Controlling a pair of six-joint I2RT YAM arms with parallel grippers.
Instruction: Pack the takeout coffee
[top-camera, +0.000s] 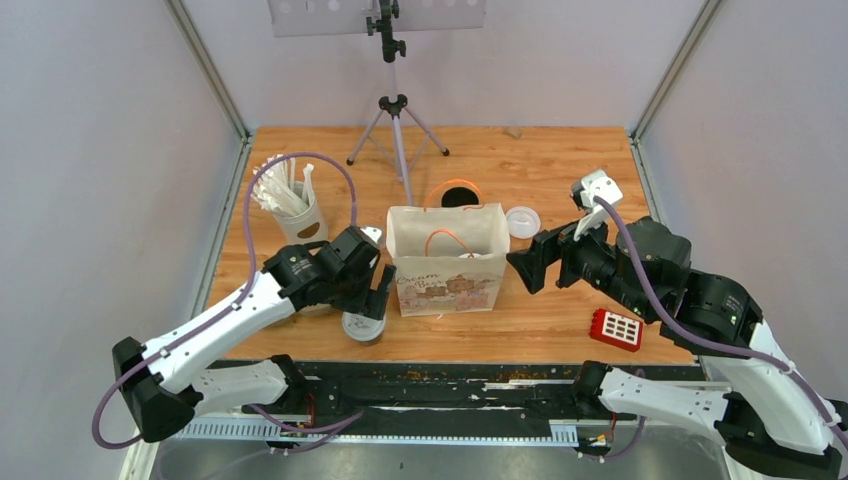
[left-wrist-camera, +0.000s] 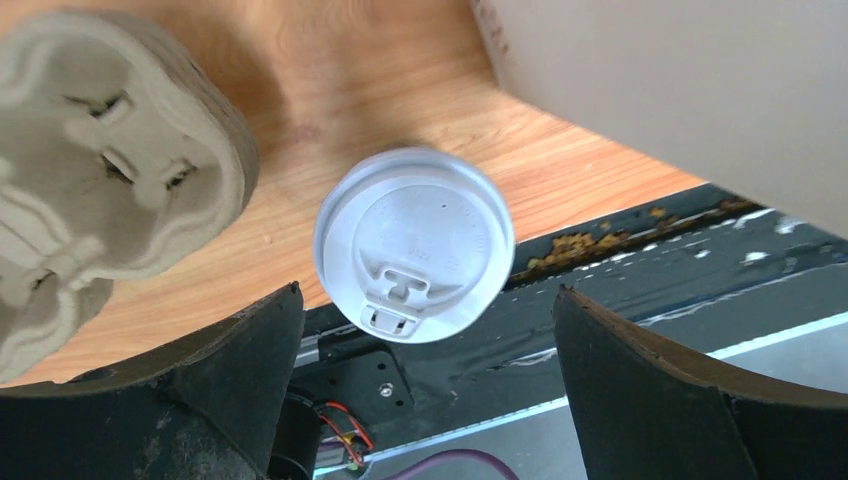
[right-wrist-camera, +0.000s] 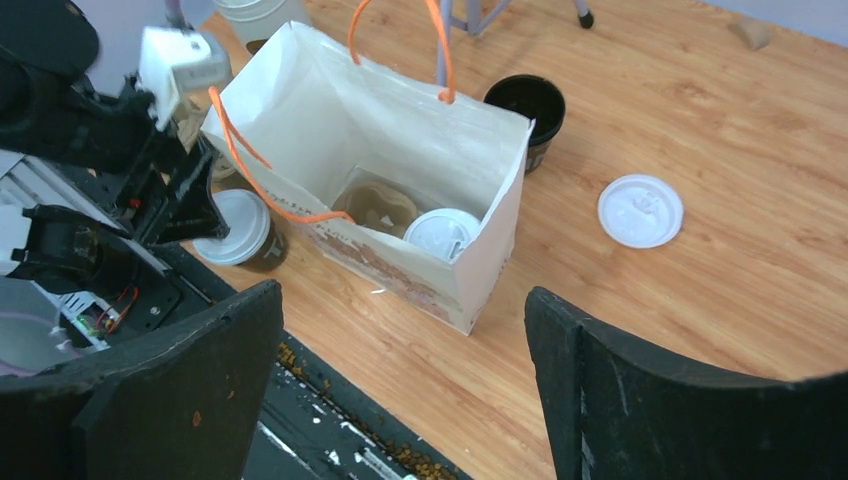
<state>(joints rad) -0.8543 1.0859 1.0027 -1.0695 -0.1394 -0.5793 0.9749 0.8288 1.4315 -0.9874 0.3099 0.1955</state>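
Holds the left gripper wide open, empty, over a lidded cup beside the tray; aims the right gripper, also open and empty, at the bag containing a second lidded cup; from above, shows the lidded cup just left of the bag.

Three cameras around one paper bag.
The overhead one looks down from behind over the whole table; the left wrist's hangs close above a lidded cup, facing straight down; the right wrist's, farther off, looks into the paper bag and shares that cup.
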